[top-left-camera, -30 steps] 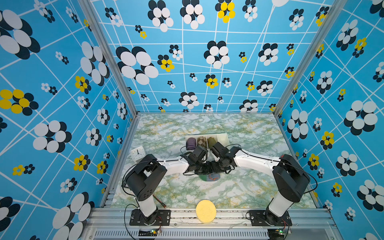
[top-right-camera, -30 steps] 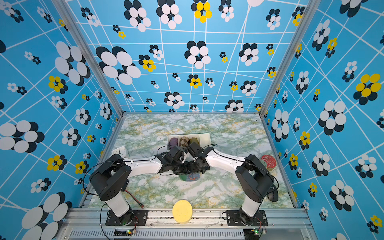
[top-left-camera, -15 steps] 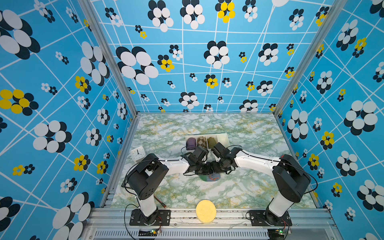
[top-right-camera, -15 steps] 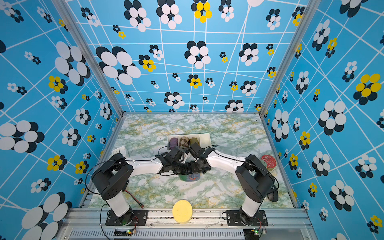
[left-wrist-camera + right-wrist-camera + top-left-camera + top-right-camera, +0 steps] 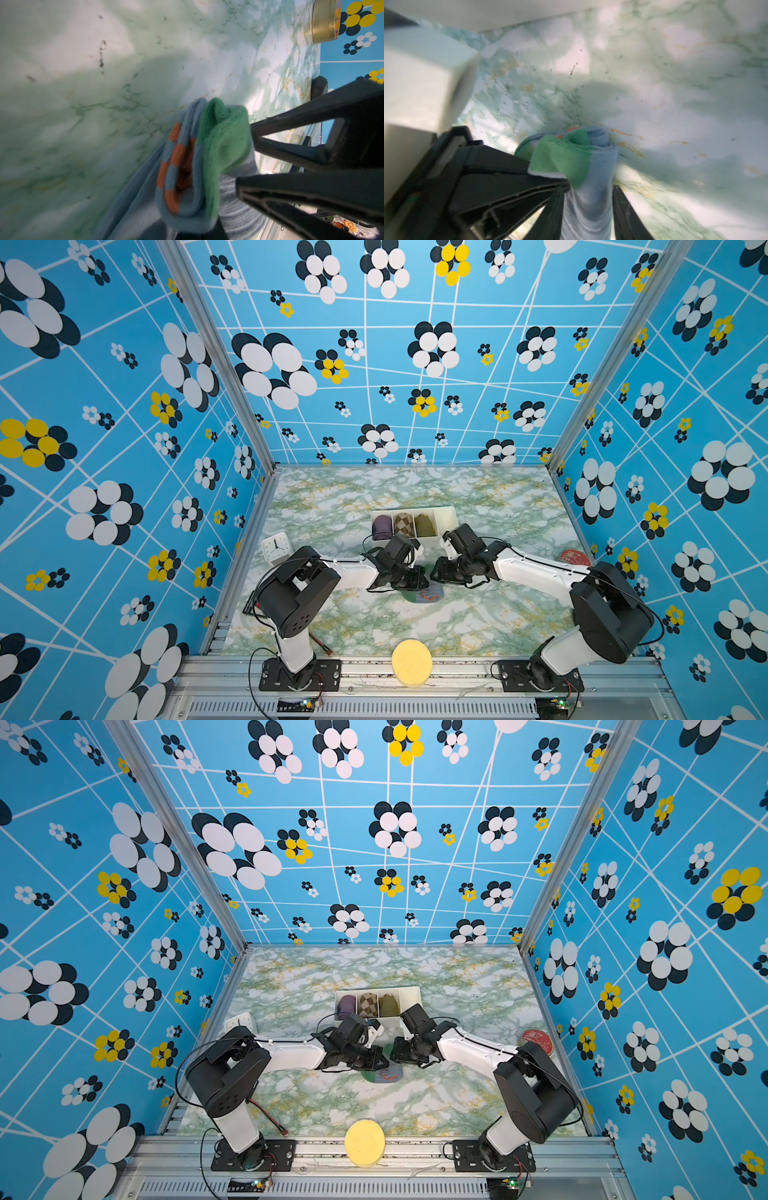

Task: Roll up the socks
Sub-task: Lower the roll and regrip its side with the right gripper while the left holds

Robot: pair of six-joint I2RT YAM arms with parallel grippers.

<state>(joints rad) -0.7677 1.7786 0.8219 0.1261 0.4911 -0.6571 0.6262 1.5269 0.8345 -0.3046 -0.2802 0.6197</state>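
Largely, left tool [image 5: 419,580] and right tool [image 5: 437,572] hide the socks [image 5: 427,596].

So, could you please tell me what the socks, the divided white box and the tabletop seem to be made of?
Socks: knitted yarn, matte; ribs and stitch loops show in the left wrist view.
Divided white box: probably plastic; thin, smooth, uniform walls.
Tabletop: smooth with a soft sheen; the green marble veining looks printed, perhaps a film.
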